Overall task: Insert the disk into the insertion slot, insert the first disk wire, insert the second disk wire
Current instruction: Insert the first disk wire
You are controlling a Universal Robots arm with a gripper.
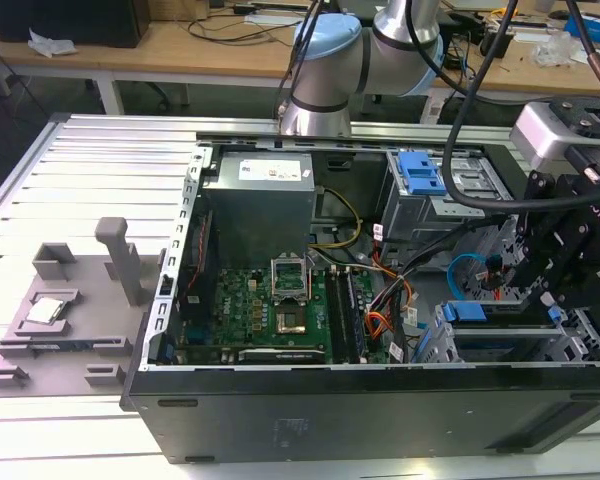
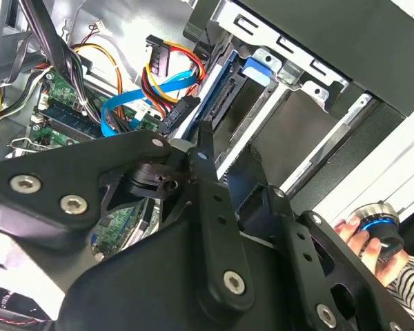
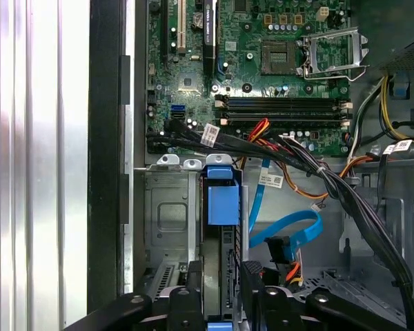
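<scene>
Inside the open computer case (image 1: 330,420) on the slatted tabletop (image 1: 90,170), the gripper (image 3: 219,296) has its jaws on either side of the disk (image 3: 223,248) and appears clamped on its flanks. The disk stands on edge in the insertion slot (image 3: 167,207), apparently seated or nearly so. Its long axis runs from the jaws toward the motherboard (image 3: 262,103), connector end facing the cables. Just beyond, the first disk wire (image 2: 169,83) and the looped second disk wire (image 3: 290,231) hang loose beside that end, with neither plug visibly mated. By this reading the first step is at or near completion, and both connections remain.
</scene>
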